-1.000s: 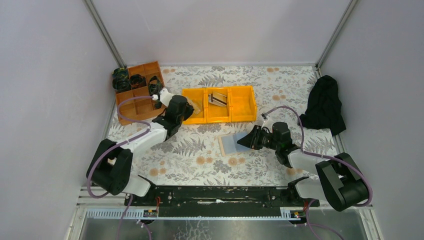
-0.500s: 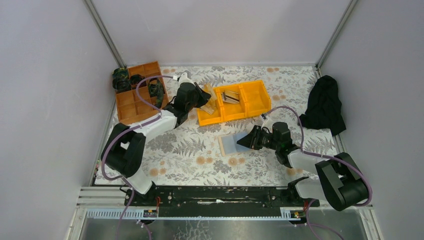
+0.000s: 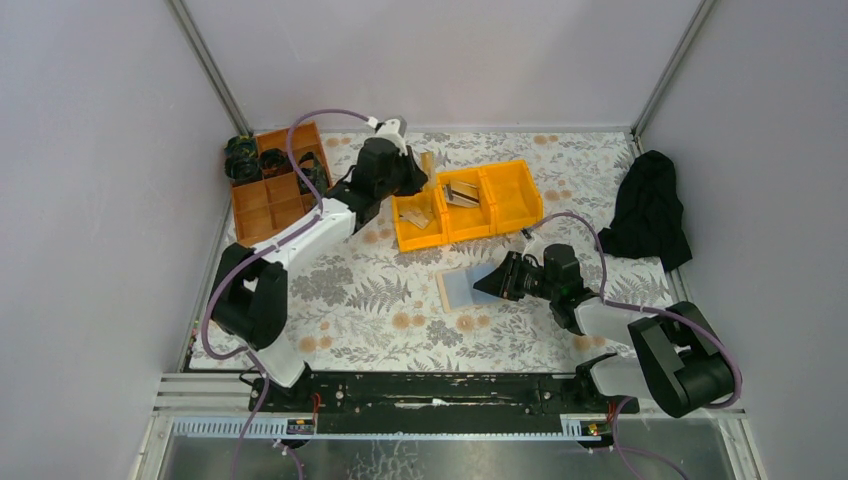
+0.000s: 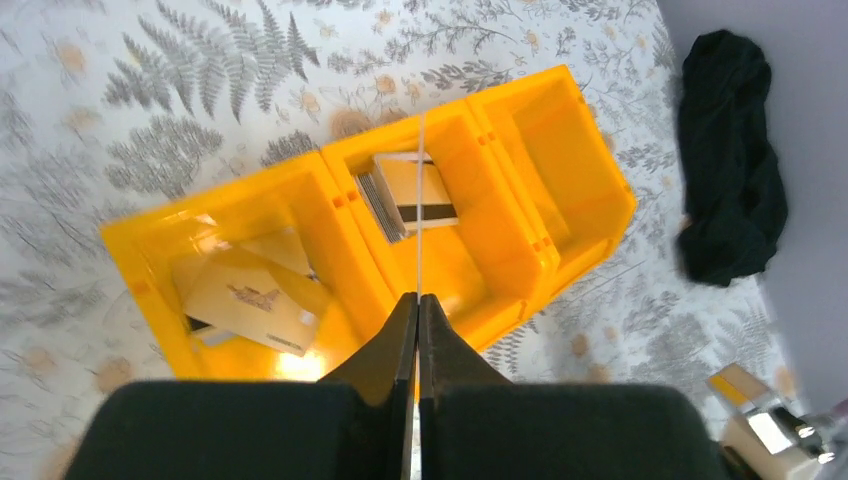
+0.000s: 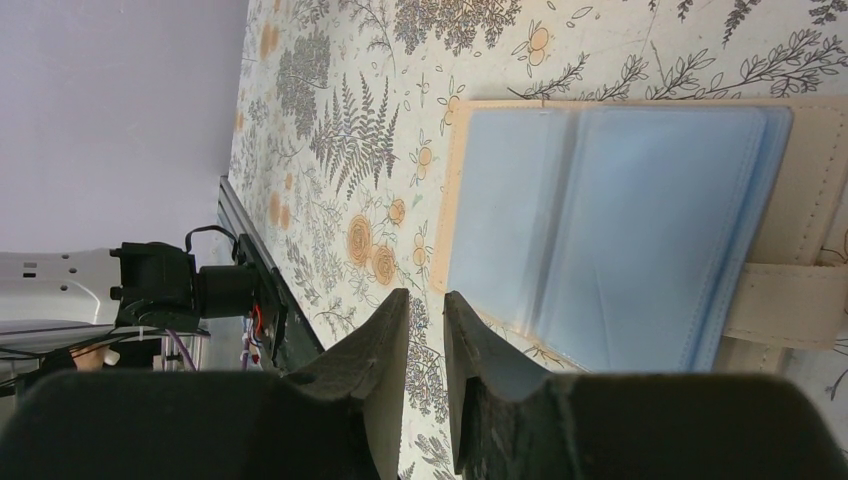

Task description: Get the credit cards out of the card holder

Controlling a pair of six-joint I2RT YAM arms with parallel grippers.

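Observation:
The card holder (image 3: 462, 288) lies open on the table, tan outside with a pale blue translucent inside (image 5: 600, 230). My right gripper (image 3: 483, 284) sits low at its right edge. Its jaws (image 5: 425, 300) stand slightly apart with only table showing between them. My left gripper (image 3: 420, 172) hovers over the left end of the yellow bin (image 3: 512, 190). It is shut on a thin credit card (image 4: 420, 200) seen edge-on above its fingertips (image 4: 418, 297). More credit cards lie in the bin's middle compartment (image 4: 405, 195) and in its left compartment (image 4: 245, 295).
The yellow three-compartment bin (image 4: 560, 170) sits skewed at the table's back centre. An orange-brown divided tray (image 3: 275, 185) holding dark objects stands at the back left. A black cloth (image 3: 650, 210) lies against the right wall.
The left arm has swung up and back with the card, from the bin's left side to above it. The yellow bin has shifted right and turned. The right arm and card holder stayed still.

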